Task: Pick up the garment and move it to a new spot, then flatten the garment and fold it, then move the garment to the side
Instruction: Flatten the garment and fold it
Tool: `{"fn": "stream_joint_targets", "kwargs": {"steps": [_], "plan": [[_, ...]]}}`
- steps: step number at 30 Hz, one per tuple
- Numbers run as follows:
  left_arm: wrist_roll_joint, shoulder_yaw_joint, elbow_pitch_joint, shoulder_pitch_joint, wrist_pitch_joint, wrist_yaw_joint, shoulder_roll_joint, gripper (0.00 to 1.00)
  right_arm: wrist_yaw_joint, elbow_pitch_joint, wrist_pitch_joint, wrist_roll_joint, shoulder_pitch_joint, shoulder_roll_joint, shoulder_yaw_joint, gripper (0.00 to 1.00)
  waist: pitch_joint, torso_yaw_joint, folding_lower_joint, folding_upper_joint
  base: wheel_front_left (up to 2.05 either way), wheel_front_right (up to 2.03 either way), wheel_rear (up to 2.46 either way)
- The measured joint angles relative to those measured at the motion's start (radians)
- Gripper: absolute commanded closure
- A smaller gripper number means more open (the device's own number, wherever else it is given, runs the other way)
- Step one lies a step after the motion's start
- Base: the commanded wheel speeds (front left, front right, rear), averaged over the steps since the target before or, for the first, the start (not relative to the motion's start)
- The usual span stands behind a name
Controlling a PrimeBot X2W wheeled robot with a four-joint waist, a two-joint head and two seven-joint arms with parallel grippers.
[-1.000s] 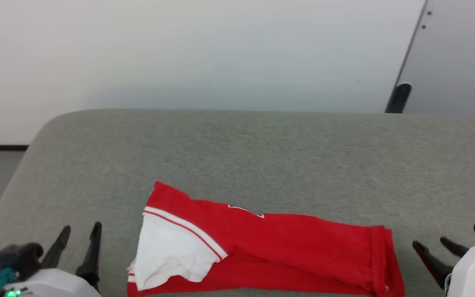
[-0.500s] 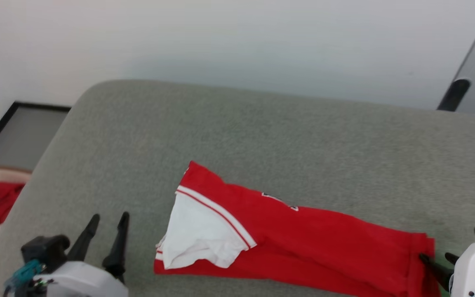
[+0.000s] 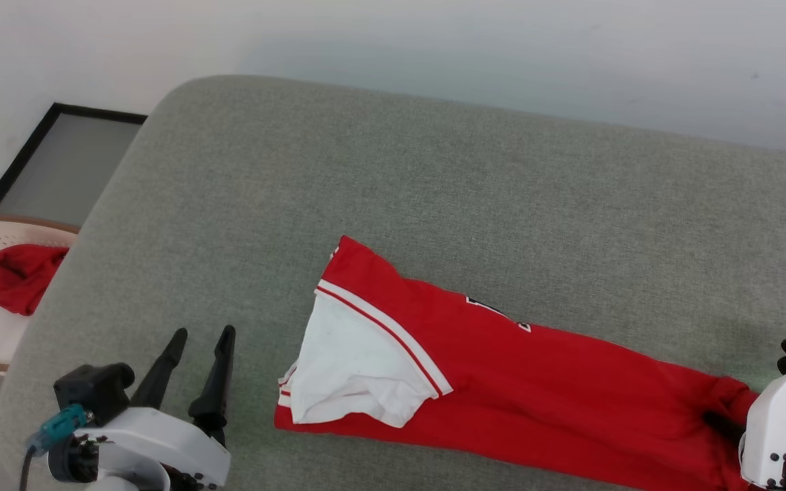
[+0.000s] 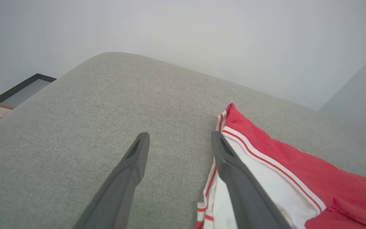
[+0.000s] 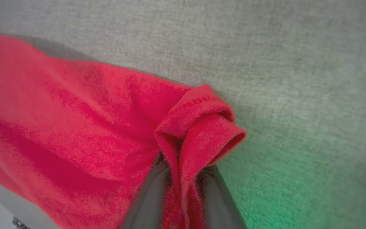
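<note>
Lengthwise, the garment (image 3: 536,382) lies as a narrow folded band on the grey padded surface (image 3: 434,191). In the head view it runs from its white sleeve (image 3: 359,368) near the centre out toward 4 o'clock. At that 4 o'clock end the right gripper (image 5: 183,178) has its jaws pinching a bunched fold of the red hem, with the cloth rising between the two fingers. The grip sits at the very end, probably so that the band can be drawn or lifted without undoing the fold. The left gripper (image 3: 203,333), at 7 o'clock, holds nothing and its jaws are spread. It stands near the sleeve's striped trim, a likely position for taking the other end.

Open room: bare surface extends widely toward 12 and 10 o'clock, and past the hem toward 2 o'clock. The near edge, at 6 o'clock, runs close under the band, so a pull that way risks dragging cloth over it. Off the rounded corner at 9 o'clock stands a pale basket (image 3: 18,219) holding a red cloth (image 3: 18,276), well apart from the garment.
</note>
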State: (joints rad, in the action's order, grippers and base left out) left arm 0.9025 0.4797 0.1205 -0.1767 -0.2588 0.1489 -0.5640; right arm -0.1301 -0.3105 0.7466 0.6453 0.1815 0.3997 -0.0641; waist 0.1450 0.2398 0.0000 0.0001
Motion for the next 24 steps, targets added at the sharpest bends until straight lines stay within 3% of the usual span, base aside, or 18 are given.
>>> {"fn": "stream_joint_targets", "kwargs": {"steps": [11, 24], "plan": [[0.005, -0.002, 0.017, 0.0, -0.001, -0.008, 0.009, 0.0, -0.009, -0.06, -0.06, 0.012, 0.046, 0.038, -0.002, 1.0, -0.002, -0.031, 0.0, 0.0, 0.0, 0.0, 0.0], [0.002, 0.0, 0.053, 0.024, -0.001, -0.017, 0.018, 0.0, -0.002, -0.119, -0.068, -0.018, 0.061, 0.173, 0.081, 1.0, -0.035, -0.086, 0.0, 0.0, 0.0, 0.0, 0.0]]}}
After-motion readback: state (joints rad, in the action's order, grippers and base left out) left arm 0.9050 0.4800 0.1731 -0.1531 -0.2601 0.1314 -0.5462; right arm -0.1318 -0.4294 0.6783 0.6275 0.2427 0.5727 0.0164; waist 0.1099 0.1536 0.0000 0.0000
